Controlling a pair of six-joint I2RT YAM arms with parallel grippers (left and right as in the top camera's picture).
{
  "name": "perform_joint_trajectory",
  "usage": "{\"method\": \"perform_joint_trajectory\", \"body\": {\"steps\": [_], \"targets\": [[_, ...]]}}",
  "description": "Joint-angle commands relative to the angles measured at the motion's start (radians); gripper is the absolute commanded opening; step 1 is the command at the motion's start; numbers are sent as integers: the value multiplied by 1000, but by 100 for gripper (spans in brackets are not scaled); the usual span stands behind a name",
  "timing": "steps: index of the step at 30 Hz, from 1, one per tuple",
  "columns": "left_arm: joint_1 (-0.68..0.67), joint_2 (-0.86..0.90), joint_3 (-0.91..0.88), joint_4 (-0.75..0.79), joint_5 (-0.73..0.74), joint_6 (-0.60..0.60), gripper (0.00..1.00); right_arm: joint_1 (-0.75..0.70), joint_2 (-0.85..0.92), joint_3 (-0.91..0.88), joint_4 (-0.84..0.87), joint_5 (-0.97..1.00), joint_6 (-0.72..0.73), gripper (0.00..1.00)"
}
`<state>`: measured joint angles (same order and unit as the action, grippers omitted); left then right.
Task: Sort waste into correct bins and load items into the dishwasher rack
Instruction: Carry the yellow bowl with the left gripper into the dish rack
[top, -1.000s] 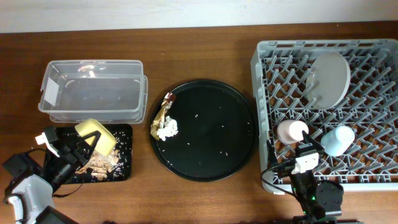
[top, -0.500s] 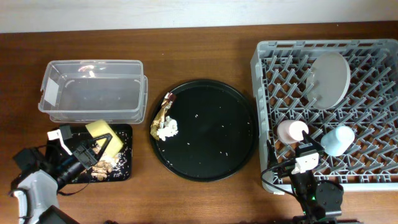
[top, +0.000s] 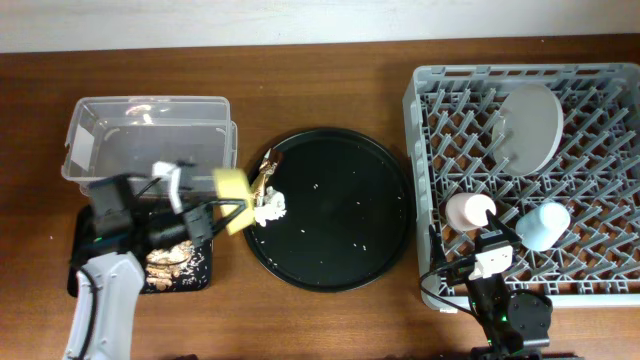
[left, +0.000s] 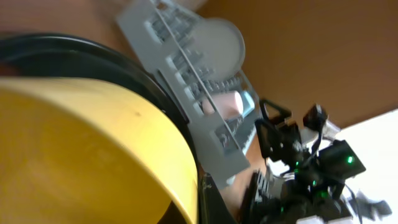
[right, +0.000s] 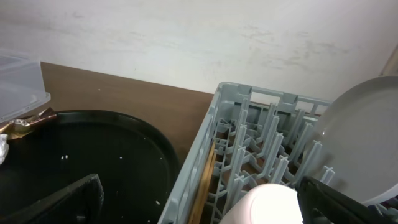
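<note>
1. Gripping with the left tool (top: 232, 207): closed on the yellow bowl (top: 231, 186), carried tipped on its side in the air over the left rim of the round tray (top: 340, 240), just beside the crumpled paper (top: 268, 207) and the gold wrapper (top: 260, 182).
2. Has swung off the shallow black tray (top: 197, 281), where it hung half a second ago; brown scraps (top: 165, 260) left lying in there.
3. Reads as emptying finished and the carry to the rack (top: 421, 150) begun; well apart from it as yet, with the whole round tray between.
4. Parked at the rack's near edge, unmoved over the last second: right tool (top: 489, 243), spread wide and holding nothing, just beside the pink cup (top: 468, 211).
5. Already standing among the pegs: plate (top: 530, 125), pink cup, blue cup (top: 543, 225).
6. Not yet sorted: paper and wrapper, both on the round tray, with the clear box (top: 150, 150) near on the table.
7. Calls next for a free stretch of pegs, probably left of the plate; worth keeping the bowl high past the paper to avoid dragging it.
</note>
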<state>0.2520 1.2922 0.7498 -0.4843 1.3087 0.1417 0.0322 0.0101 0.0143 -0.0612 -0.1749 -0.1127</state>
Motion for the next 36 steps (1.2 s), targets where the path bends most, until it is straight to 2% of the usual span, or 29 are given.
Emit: {"method": "perform_joint_trajectory", "body": {"steps": [1, 2, 3, 5, 6, 7, 9, 10, 12, 14, 18, 21, 22, 24, 25, 26, 30, 32, 33, 34, 36], "targets": [[-219, -22, 37, 370, -198, -451, 0, -6, -6, -9, 1, 2, -3, 98], [-333, -10, 37, 618, -278, -633, 0, -6, -6, -9, 1, 2, -3, 98], [-452, 23, 37, 842, -362, -758, 0, -6, -6, -9, 1, 2, -3, 98], [-586, 124, 44, 1081, -476, -867, 0, -6, -6, -9, 1, 2, -3, 98], [-650, 232, 87, 1204, -487, -934, 0, -6, -6, -9, 1, 2, -3, 98], [-699, 352, 179, 1255, -481, -990, 0, -6, -6, -9, 1, 2, -3, 98], [-755, 520, 372, 1254, -429, -1009, 0, -6, -6, -9, 1, 2, -3, 98], [-795, 649, 550, 1254, -415, -1040, 0, -6, -6, -9, 1, 2, -3, 98], [-853, 802, 724, 1250, -423, -1069, 0, -6, -6, -9, 1, 2, -3, 98], [-895, 900, 797, 1251, -446, -1070, 0, -6, -6, -9, 1, 2, -3, 98], [-972, 1006, 803, 1247, -468, -1080, 1, -6, -6, -9, 1, 2, -3, 98], [-933, 1010, 803, 1228, -454, -1099, 11, -6, -6, -9, 1, 2, -3, 98], [-916, 1010, 803, 1227, -427, -1099, 19, -6, -6, -9, 1, 2, -3, 98], [-882, 1010, 803, 1224, -350, -1099, 25, -6, -6, -9, 1, 2, -3, 98], [-868, 1010, 803, 1223, -330, -1099, 85, -6, -6, -9, 1, 2, -3, 99], [-855, 1010, 803, 1224, -308, -1099, 99, -6, -6, -9, 1, 2, -3, 99], [-818, 1010, 803, 1174, -259, -1139, 99, -6, -6, -9, 1, 2, -3, 98], [-821, 1010, 803, 1044, -264, -1078, 99, -6, -6, -9, 1, 2, -3, 98], [-817, 1010, 803, 893, -266, -1016, 99, -6, -6, -9, 1, 2, -3, 98], [-800, 1010, 803, 823, -265, -991, 99, -6, -6, -9, 1, 2, -3, 98], [-740, 994, 803, 827, -237, -994, 99, -6, -6, -9, 1, 2, -3, 98]]}}
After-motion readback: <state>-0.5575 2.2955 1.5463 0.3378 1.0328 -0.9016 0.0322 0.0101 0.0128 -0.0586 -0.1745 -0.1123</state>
